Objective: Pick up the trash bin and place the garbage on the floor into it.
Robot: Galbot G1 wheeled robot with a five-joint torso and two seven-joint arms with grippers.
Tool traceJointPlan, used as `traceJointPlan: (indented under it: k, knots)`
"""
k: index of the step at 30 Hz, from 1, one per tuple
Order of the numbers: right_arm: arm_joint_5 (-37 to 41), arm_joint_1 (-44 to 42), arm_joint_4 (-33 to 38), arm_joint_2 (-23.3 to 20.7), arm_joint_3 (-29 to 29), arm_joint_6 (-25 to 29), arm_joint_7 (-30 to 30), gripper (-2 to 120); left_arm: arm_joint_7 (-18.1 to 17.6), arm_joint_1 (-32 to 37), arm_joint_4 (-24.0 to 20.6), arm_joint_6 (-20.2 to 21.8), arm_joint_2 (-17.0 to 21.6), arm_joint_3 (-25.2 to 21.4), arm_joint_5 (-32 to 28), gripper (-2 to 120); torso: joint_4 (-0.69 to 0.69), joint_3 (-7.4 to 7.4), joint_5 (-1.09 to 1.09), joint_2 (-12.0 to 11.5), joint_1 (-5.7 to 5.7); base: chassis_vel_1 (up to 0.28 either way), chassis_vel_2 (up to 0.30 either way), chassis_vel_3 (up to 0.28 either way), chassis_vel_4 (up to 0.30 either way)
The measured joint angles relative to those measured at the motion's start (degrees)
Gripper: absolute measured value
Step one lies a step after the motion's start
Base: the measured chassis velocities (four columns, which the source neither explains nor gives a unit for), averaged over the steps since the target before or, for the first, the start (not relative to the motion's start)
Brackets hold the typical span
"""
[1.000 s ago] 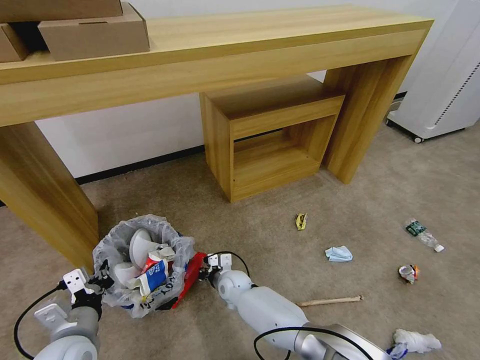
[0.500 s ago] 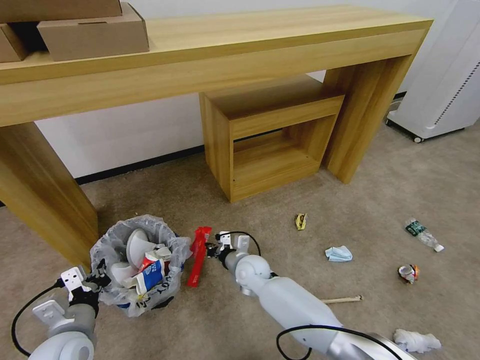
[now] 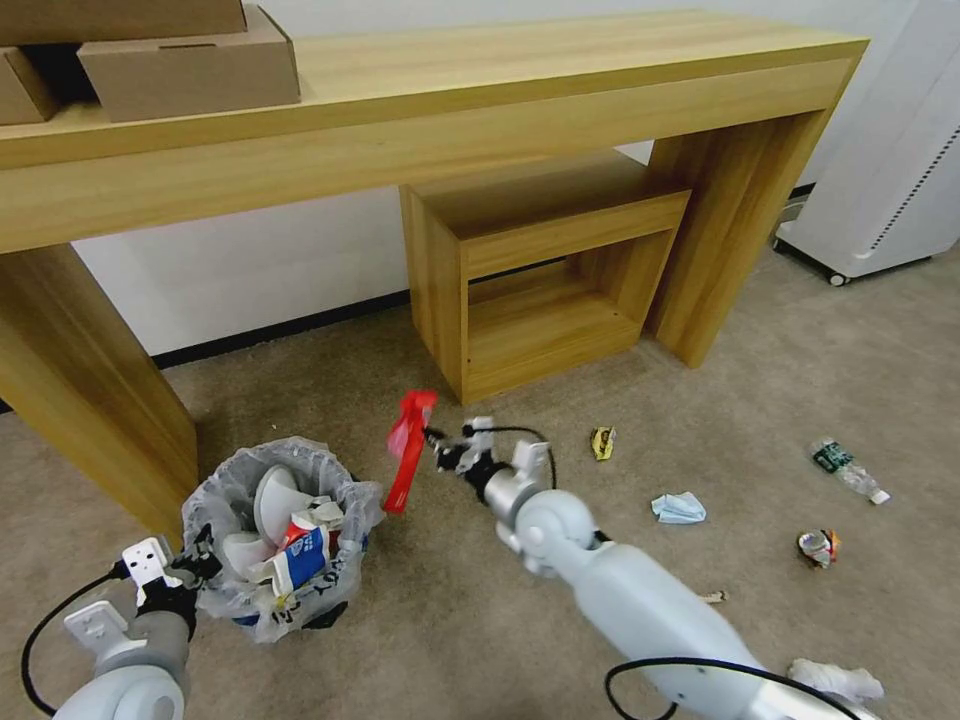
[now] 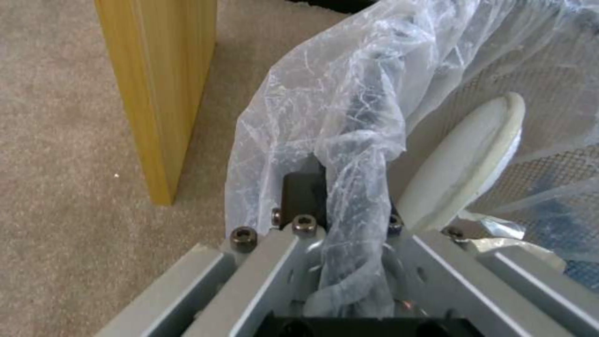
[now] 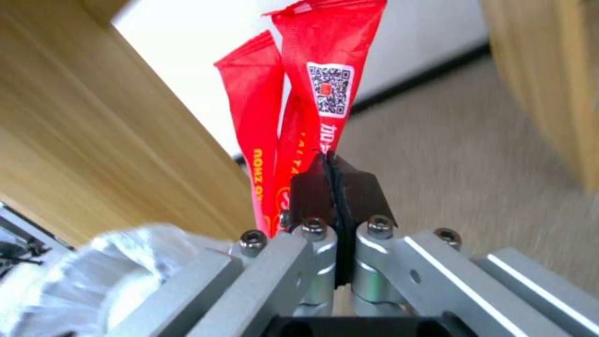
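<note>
We see the trash bin standing on the carpeted floor beside the table leg, already holding a white slipper, a paper cup and other litter. Our left gripper is clamped on its bagged rim. Our right gripper, closed tight, holds a red wrapper in the air just beside the bin. A mask, bottle and can lie well apart on the floor.

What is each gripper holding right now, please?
Left gripper: shut on the rim of the trash bin.
Right gripper: shut on a red wrapper, held up off the floor.
</note>
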Motion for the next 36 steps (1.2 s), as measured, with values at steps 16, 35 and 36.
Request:
traceJointPlan:
  k: [16, 35, 36]
  knots:
    - [5.98, 2.94, 18.61, -11.69, -1.45, 6.82, -10.22, 0, -0.03, 0.24, -1.09, 0.3, 0.43, 0.59, -0.04, 1, -0.01, 0.0, -0.01, 0.0, 0.0, 0.0, 0.0, 0.0, 0.0]
    - [-2.36, 12.81, 3.66, -3.46, -20.49, 8.84, -13.37, 0, 0.16, 1.46, -4.31, 0.37, -0.7, 0.28, -0.17, 1, -0.01, 0.0, -0.02, 0.0, 0.0, 0.0, 0.0, 0.0, 0.0]
    - [-2.69, 13.33, 2.23, -2.08, -21.41, 9.15, -13.4, 0, 0.2, 1.57, -4.43, 0.37, -0.74, 0.23, -0.17, 1, -0.01, 0.01, -0.03, 0.0, 0.0, 0.0, 0.0, 0.0, 0.0]
